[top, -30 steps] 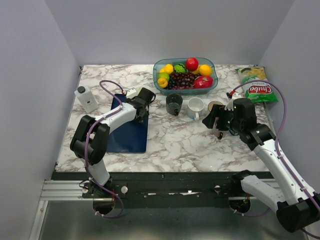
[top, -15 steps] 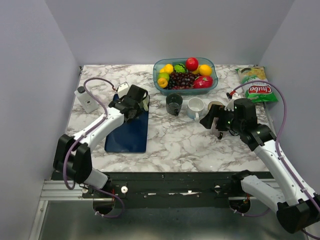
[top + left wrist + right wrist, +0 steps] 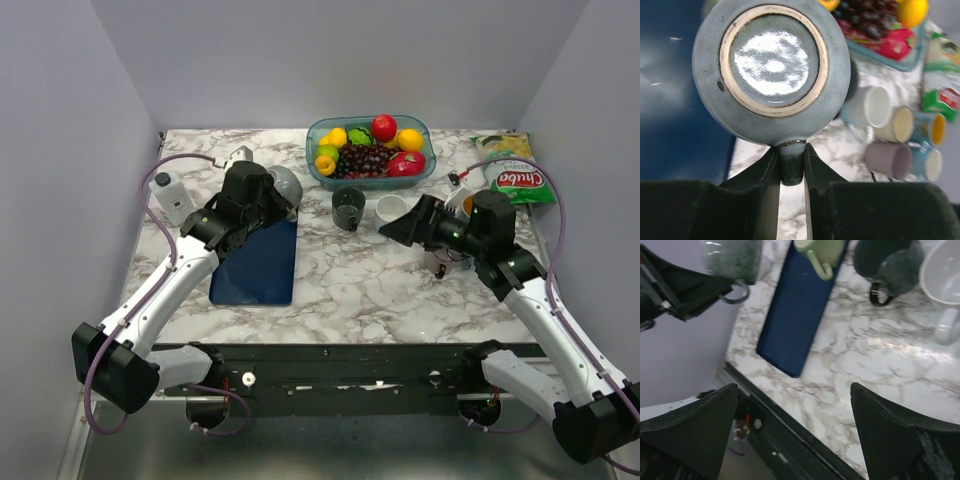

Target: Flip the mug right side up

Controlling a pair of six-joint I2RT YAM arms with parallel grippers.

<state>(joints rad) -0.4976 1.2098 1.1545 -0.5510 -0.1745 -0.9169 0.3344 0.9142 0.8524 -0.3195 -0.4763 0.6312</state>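
**Grey mug pinched by its handle, not yet upright**

My left gripper [image 3: 790,152] is clamped on the handle [image 3: 791,170] of the grey mug [image 3: 771,60], 1 finger on each side of the loop. The mug hangs in the air at the upper left of centre in the top view, over the far end of the blue mat [image 3: 255,262] and clear of the surface [image 3: 370,290]. Its round, shiny base faces my left wrist camera, so the mouth points away from me. I judge it is not yet right side up.

My right gripper [image 3: 792,390] stands wide apart and carries nothing. It hovers over the marble near the dark mug [image 3: 348,208] and the white mug [image 3: 392,208], right of centre in the top view.

The mug looks like glazed stoneware, so I expect it to be stiff, fairly heavy for its size and brittle if it drops or knocks another cup. The glaze reflects the light strongly, so I expect it to be slick under my pads. All its weight hangs off 1 narrow pinch at the handle, and I think the body could swivel there as I rotate my wrist. The handle is the right hold, since the loop stops the mug from sliding out. I should turn slowly and set the base down flat before letting go.
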